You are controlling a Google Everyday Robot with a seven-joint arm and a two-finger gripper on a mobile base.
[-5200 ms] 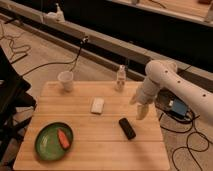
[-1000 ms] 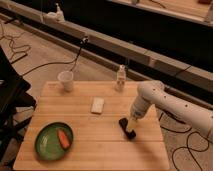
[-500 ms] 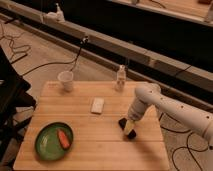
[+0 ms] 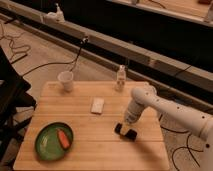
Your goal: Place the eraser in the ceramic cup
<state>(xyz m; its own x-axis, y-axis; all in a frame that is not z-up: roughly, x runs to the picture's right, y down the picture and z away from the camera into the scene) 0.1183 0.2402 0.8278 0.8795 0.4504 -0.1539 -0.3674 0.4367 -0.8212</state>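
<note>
The eraser (image 4: 125,131), a small black oblong block, lies on the wooden table (image 4: 85,125) toward the right front. My gripper (image 4: 127,123) points down right over the eraser's middle, at or almost at it. The white arm (image 4: 170,111) reaches in from the right. The ceramic cup (image 4: 65,80), white and tapered, stands upright at the table's far left corner, well away from the gripper.
A flat white block (image 4: 97,105) lies mid-table. A small clear bottle (image 4: 120,79) stands at the far edge. A green plate (image 4: 53,141) with an orange carrot-like piece (image 4: 63,138) sits front left. Cables run on the floor behind; a dark chair stands at left.
The arm has swung left and down from beside the bottle to the eraser over the last seconds. In the last half second it sank slightly onto the eraser, which has turned slightly.
</note>
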